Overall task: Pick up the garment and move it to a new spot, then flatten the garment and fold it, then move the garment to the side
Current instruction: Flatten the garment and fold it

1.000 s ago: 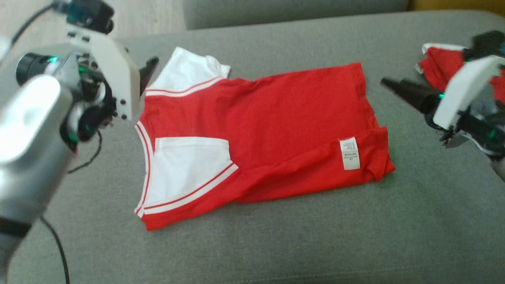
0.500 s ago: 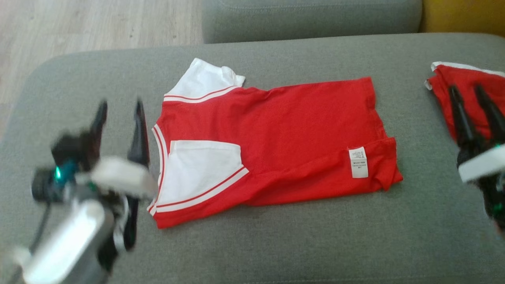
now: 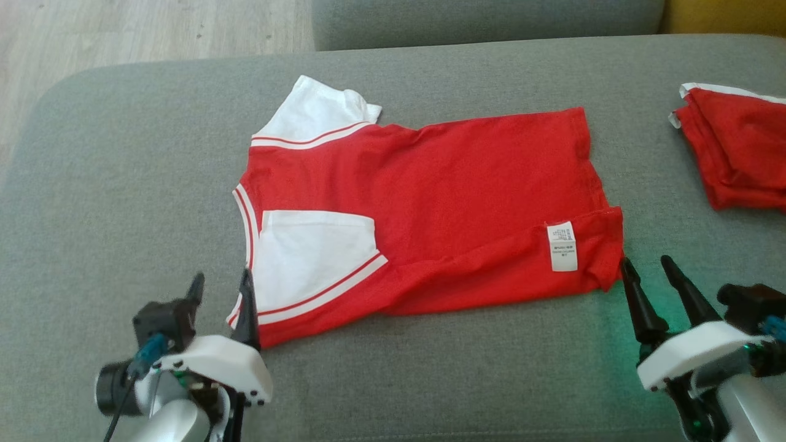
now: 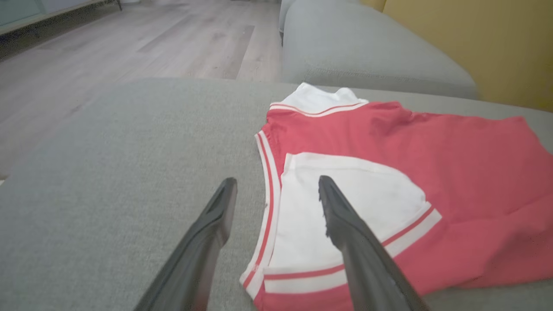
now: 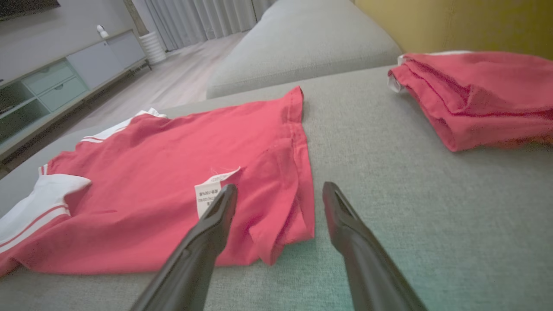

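Soft, even daylight, faint shadows; a green glow tints the sofa (image 3: pixel 430 380) beside the right claw (image 3: pixel 646 259).

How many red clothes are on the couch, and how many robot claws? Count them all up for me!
Red clothes: 2 (the spread-out shirt and the folded red garment)
Robot claws: 2 (the left gripper and the right gripper, both open)
Total: 4
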`<state>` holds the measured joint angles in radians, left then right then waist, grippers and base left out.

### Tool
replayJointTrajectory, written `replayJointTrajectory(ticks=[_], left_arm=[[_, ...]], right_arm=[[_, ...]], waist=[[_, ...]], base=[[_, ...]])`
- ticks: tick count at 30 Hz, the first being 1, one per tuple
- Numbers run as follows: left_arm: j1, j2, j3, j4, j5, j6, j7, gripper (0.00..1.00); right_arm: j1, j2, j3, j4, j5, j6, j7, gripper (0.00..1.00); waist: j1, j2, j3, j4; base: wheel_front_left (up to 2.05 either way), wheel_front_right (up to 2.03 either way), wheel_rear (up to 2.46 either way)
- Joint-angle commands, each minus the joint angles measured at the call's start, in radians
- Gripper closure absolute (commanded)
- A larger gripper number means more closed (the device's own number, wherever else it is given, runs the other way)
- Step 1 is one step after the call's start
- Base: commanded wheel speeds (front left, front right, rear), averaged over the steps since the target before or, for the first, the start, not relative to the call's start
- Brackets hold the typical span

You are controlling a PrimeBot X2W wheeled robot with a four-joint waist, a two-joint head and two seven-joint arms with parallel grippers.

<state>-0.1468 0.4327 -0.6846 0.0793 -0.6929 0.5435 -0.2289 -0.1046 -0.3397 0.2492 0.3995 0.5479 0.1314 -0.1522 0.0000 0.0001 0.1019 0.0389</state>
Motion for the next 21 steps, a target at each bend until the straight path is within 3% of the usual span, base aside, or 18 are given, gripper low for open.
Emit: replayJointTrajectory(ticks=[1,11,21], left_arm=[[-0.045,0.015,0.034,-0.001,-0.013,-0.014,0.009,0.00],[-0.081,0.014,-0.022,0.127,-0.088,-0.099,0.186,0.00],[-0.099,-0.001,-0.028,0.167,-0.142,-0.093,0.294,0.00]], right_arm=[[-0.041,0.002,-0.007,-0.012,-0.011,-0.001,0.013,0.00],[-0.090,0.041,-0.051,0.106,-0.085,-0.001,0.171,0.00],[-0.115,0.039,-0.011,0.133,-0.078,-0.001,0.228,0.00]], waist=[[0.0000,-0.0001,0.001,0.002],[0.0000,-0.0001,0.017,0.009],[0.0000,-0.0001,0.040,0.007]], base=[[0.00,0.00,0.00],[0.00,0.00,0.00],[0.00,0.00,0.00]])
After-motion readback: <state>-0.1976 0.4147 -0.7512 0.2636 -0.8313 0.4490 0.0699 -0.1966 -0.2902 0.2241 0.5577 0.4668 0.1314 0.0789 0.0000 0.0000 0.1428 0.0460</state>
